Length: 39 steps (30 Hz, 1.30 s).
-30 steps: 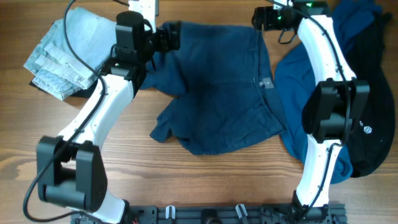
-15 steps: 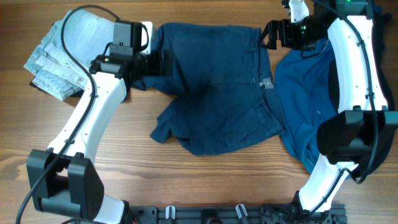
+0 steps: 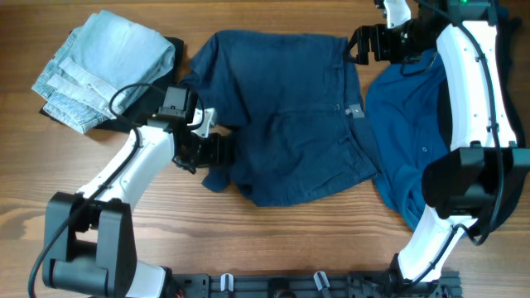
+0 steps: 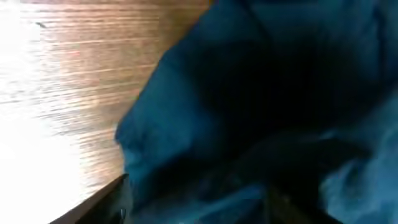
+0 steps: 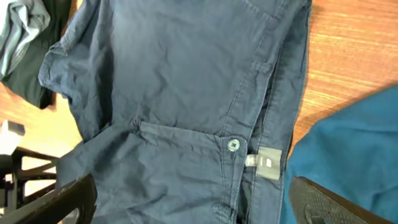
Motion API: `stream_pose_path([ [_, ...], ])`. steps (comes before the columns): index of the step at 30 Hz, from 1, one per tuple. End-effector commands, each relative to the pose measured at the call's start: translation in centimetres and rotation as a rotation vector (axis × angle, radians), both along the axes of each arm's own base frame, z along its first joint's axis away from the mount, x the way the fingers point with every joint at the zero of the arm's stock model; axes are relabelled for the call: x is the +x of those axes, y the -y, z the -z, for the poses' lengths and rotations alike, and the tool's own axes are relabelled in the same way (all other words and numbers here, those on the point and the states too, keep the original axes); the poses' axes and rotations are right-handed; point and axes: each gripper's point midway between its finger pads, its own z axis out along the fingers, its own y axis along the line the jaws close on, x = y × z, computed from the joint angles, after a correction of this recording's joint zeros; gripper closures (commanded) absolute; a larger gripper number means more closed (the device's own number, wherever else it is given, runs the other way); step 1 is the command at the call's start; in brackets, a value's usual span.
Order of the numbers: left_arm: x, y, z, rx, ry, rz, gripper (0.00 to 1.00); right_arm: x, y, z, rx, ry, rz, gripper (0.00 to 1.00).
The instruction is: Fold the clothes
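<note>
Worktop (image 3: 273, 248) carried the navy shorts (image 3: 290, 116) spread at centre, waistband toward 3 o'clock, leg hems toward 9.

Risks, as I judged them:
- The waistband edge lay against the brighter blue garment (image 3: 406, 141) at 3. A deep grab there would likely catch both layers and drag the wrong one.
- The black garment (image 3: 497, 157) sat beyond that, under the right arm's sweep, so it could snag.
- The pale denim pile (image 3: 99, 66) at 10 sat near the upper leg hem. A wide left swing could knock it.
- Left tool (image 3: 217, 151) sat on the lower leg hem at 8. Its wrist view was part blurred fabric, part bare wood, and it was neither clenched nor fully released, though I couldn't tell whether it was moving. A shallow pinch would slip mid-fold.
- Right tool (image 3: 358, 45) hovered released at 1, fingers (image 5: 56, 199) wide, holding nothing. The button (image 5: 233, 144) sat below it.

Room: bare wood from 6 round to 8. 12 and 3 were tight.
</note>
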Motion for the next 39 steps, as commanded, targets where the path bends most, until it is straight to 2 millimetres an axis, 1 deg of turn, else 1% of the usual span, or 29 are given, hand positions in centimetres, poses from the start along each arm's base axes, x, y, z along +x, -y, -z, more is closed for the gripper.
stream_pose_path([
  [1,-0.7,1.0,0.0,-0.063,-0.009,0.021,0.62,-0.3,-0.3,-1.8,0.007,0.059,-0.036,0.01],
  [2,-0.9,1.2,-0.1,-0.072,-0.006,0.039,0.66,-0.3,-0.3,-1.8,0.007,0.059,-0.036,0.01],
  [3,-1.0,1.3,-0.1,-0.081,0.002,0.066,0.64,-0.2,-0.3,-1.9,0.007,0.061,-0.036,0.00],
  [5,-1.2,1.2,0.2,-0.074,0.010,0.092,0.55,-0.1,-0.3,-1.9,0.006,0.067,-0.036,0.00],
  [6,-1.6,1.1,0.6,-0.071,0.001,0.100,0.50,-0.1,-0.3,-1.9,0.006,0.067,-0.037,0.00],
  [8,-2.8,0.5,1.9,-0.046,-0.028,0.096,0.34,0.0,-0.3,-1.9,0.006,0.070,-0.038,0.00],
  [10,-3.3,0.0,2.6,-0.015,-0.039,0.092,0.36,0.0,-0.3,-1.9,0.006,0.073,-0.037,0.01],
  [11,-3.5,0.0,2.8,-0.016,-0.044,0.092,0.59,0.1,-0.3,-1.9,0.006,0.074,-0.038,0.00],
  [12,-3.7,-0.1,2.9,-0.015,-0.049,0.091,0.75,0.1,-0.3,-1.9,0.006,0.074,-0.038,0.00],
  [13,-3.8,-0.1,2.9,-0.015,-0.054,0.084,0.96,0.1,-0.3,-1.9,0.006,0.073,-0.038,0.00],
  [15,-3.6,0.1,2.7,-0.029,-0.051,0.075,0.96,0.1,-0.3,-1.9,0.006,0.073,-0.037,0.00],
  [17,-2.0,0.5,1.3,-0.040,-0.001,0.071,0.96,0.1,-0.3,-1.9,0.006,0.075,-0.037,0.01],
  [19,1.3,1.0,-2.3,-0.051,0.121,0.061,0.96,0.1,-0.3,-1.9,0.006,0.074,-0.038,0.00],
  [20,3.2,0.7,-4.5,-0.029,0.200,0.050,0.96,0.1,-0.3,-1.9,0.006,0.074,-0.037,0.00],
  [21,5.8,0.0,-7.6,0.021,0.312,0.015,0.96,0.1,-0.3,-1.9,0.006,0.074,-0.037,0.00],
  [23,8.6,-1.6,-11.3,0.099,0.431,-0.053,0.96,0.1,-0.3,-1.9,0.006,0.074,-0.037,0.00],
  [24,10.6,-2.8,-14.2,0.149,0.518,-0.099,0.96,0.1,-0.3,-1.9,0.006,0.074,-0.037,0.00],
  [26,12.9,-4.4,-17.3,0.184,0.623,-0.160,0.96,0.1,-0.3,-1.9,0.006,0.074,-0.037,0.00],
  [27,13.7,-4.8,-18.1,0.178,0.663,-0.176,0.96,0.1,-0.3,-1.9,0.006,0.074,-0.037,0.00],
  [28,14.3,-5.0,-18.3,0.176,0.685,-0.186,0.92,0.1,-0.4,-1.9,0.006,0.073,-0.037,0.00],
  [29,14.6,-5.0,-18.3,0.175,0.693,-0.188,0.21,0.1,-0.3,-1.8,0.007,0.072,-0.035,0.00],
  [30,14.4,-5.0,-18.0,0.178,0.675,-0.186,0.00,0.1,-0.3,-1.9,0.007,0.072,-0.035,0.00],
  [33,11.7,-5.3,-15.6,0.174,0.508,-0.241,0.00,0.1,-0.4,-1.8,0.007,0.071,-0.036,0.00],
  [34,9.5,-5.5,-14.1,0.177,0.387,-0.277,0.00,0.0,-0.3,-1.8,0.006,0.070,-0.036,0.00],
  [35,6.6,-5.3,-12.6,0.175,0.248,-0.270,0.00,0.0,-0.3,-1.8,0.006,0.070,-0.037,0.00],
  [37,3.0,-5.2,-10.6,0.198,0.088,-0.268,0.01,0.1,-0.3,-1.8,0.005,0.072,-0.038,0.01],
  [38,2.0,-5.1,-9.8,0.208,0.051,-0.259,0.04,0.1,-0.3,-1.8,0.005,0.074,-0.038,0.01],
  [39,0.9,-4.9,-8.6,0.219,0.018,-0.244,0.09,0.1,-0.3,-1.8,0.005,0.074,-0.039,0.00],
])
